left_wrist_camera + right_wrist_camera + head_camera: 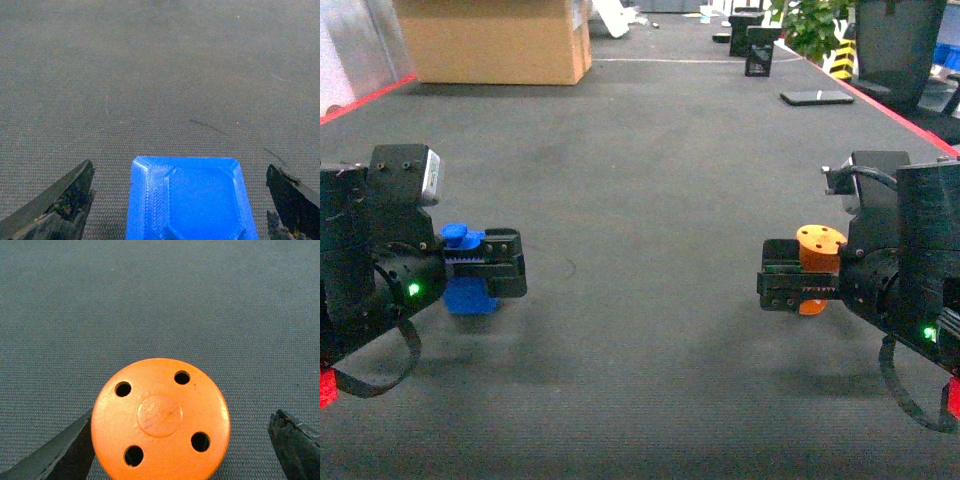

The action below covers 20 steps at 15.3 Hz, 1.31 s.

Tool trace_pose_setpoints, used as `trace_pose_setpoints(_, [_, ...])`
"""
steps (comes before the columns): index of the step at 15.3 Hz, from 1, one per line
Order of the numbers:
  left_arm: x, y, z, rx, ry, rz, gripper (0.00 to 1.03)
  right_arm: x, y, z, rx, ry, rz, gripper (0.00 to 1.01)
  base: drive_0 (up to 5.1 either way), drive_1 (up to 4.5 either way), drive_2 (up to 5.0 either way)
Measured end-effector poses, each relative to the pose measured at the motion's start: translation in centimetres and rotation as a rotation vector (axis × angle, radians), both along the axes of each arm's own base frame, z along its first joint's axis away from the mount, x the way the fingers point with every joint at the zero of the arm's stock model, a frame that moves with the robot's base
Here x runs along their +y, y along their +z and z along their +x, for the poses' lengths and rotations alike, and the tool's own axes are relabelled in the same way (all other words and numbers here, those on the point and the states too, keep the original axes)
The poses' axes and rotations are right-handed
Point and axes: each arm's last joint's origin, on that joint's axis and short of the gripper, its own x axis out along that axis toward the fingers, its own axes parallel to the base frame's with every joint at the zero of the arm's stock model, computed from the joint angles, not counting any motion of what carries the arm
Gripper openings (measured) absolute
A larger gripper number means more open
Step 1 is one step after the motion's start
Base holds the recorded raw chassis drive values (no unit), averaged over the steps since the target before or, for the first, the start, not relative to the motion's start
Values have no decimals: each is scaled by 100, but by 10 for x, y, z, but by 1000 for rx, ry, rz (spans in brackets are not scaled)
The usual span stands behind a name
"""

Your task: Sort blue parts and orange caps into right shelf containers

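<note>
One blue part [468, 285], one orange cap [819, 252], one cardboard box [495, 40] and two end effectors.

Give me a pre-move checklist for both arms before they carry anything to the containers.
1. Left end effector around the blue part: ok, part sits between the fingers.
2. Left grip closed on the part: not ok, wrist view shows gaps on both sides.
3. Right end effector around the orange cap: ok, cap centred between the fingers.
4. Right grip closed on the cap: not ok, left finger near, right finger apart.
5. Blue crates in sight: not ok, none visible in any view.
</note>
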Motion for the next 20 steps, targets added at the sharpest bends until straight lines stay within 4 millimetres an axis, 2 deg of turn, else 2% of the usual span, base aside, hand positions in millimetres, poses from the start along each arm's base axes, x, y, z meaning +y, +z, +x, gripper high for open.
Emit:
trace_pose_setpoints(5, [0, -6, -1, 33, 0, 4, 98, 1, -8, 4, 27, -17, -10, 97, 0, 0, 0])
trace_pose_setpoints(6, [0, -6, -1, 33, 0, 5, 98, 1, -9, 4, 37, -18, -12, 89, 0, 0, 0])
trace_pose_setpoints(10, [0, -7, -1, 44, 1, 6, 62, 3, -10, 4, 38, -12, -13, 49, 0, 0, 0])
trace_pose_setpoints(11, [0, -7, -2, 46, 0, 7, 51, 3, -10, 4, 37, -12, -13, 45, 0, 0, 0])
trace_pose_setpoints(12, [0, -8, -2, 48, 0, 7, 43, 4, -10, 5, 37, -12, -13, 45, 0, 0, 0])
trace_pose_setpoints(20, [0, -8, -3, 42, 0, 4, 42, 2, -9, 0, 10, -11, -14, 44, 0, 0, 0])
